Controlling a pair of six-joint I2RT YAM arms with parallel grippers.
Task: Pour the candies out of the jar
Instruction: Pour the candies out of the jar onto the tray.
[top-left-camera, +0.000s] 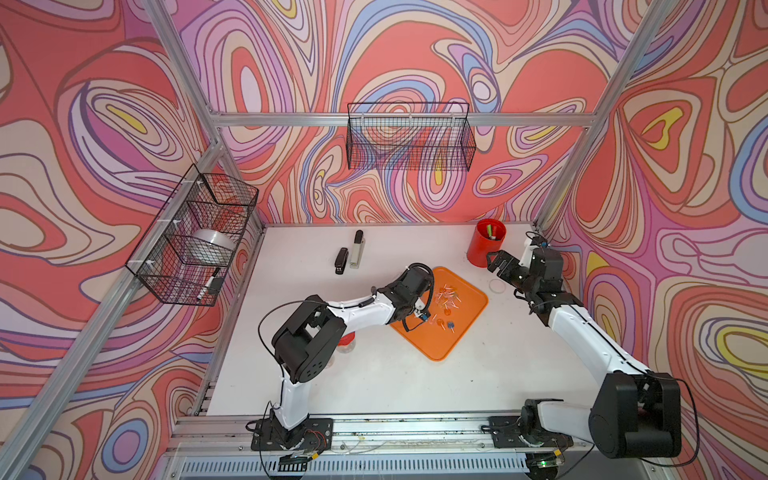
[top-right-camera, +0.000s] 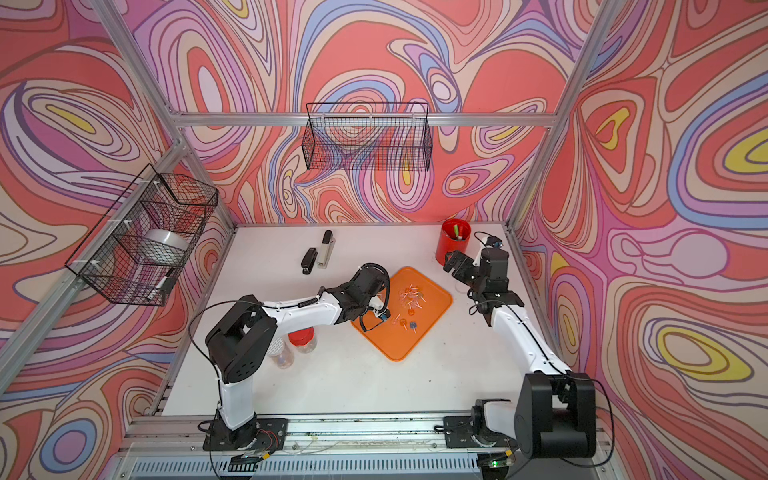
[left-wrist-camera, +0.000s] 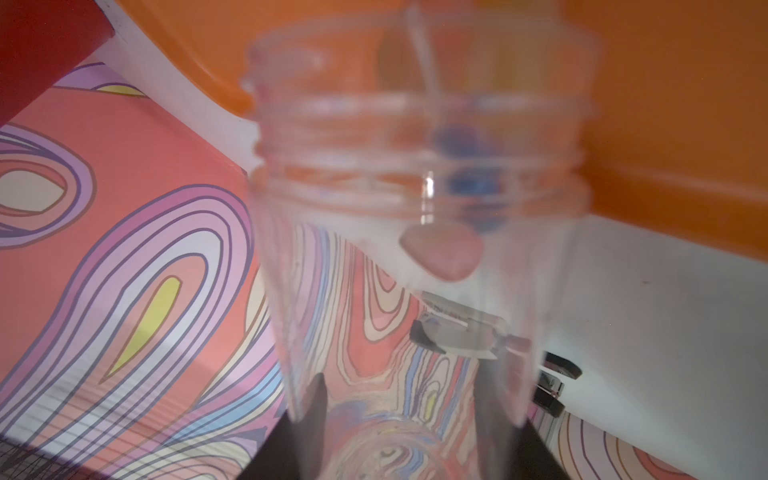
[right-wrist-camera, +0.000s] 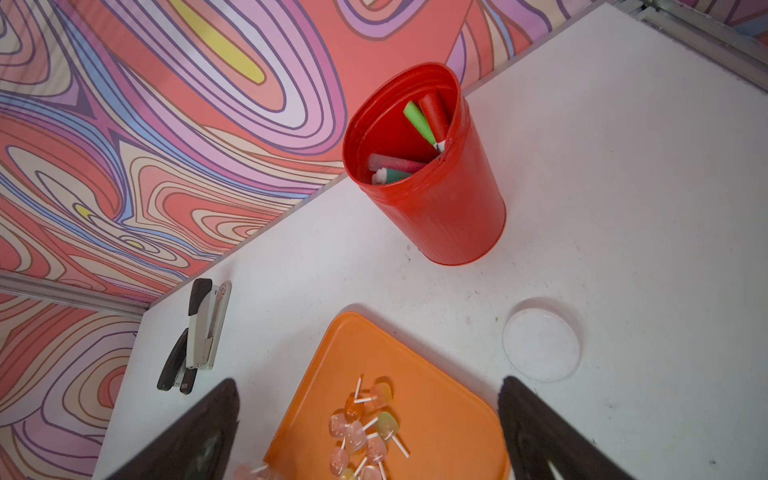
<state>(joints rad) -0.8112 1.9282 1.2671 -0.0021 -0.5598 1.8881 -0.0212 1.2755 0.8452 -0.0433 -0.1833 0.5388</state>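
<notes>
**Risk.** The jar (left-wrist-camera: 415, 291), clear and smooth, was held tipped with its mouth down by the left tool (left-wrist-camera: 417, 419). The tool was clamped about half open on the jar's body, toward the base. A slip in that grip was judged possible if the jar were shaken.

The mouth was seen close to the rim of the tray (top-left-camera: 440, 345). Anything released with a jerk could be thrown over that low rim onto the surface (top-left-camera: 374, 374).

One pink candy (left-wrist-camera: 442, 253) was seen lodged inside, below the neck. A steeper tilt was judged necessary, and its stick could catch on the threads. A blue blur near the neck could not be placed as inside the jar or beyond it.

**Containers.**
- Most candies (right-wrist-camera: 365, 432) were noted loose on the tray, right of centre in both top views.
- The lid (right-wrist-camera: 540, 338) was noted flat on the surface just beside the tray.
- The red cup (right-wrist-camera: 453, 216), upper right in both top views, was seen to hold pens (right-wrist-camera: 419, 124).
- The right tool (top-left-camera: 498, 262) was held fully spread and empty near that cup.
- A wire basket (top-left-camera: 187, 237) at the left was seen to hold a white bowl (top-left-camera: 214, 245) and a marker (top-left-camera: 208, 284).
- A red-lidded jar (top-right-camera: 302, 336) was noted under the left arm; its contents could not be told.
</notes>
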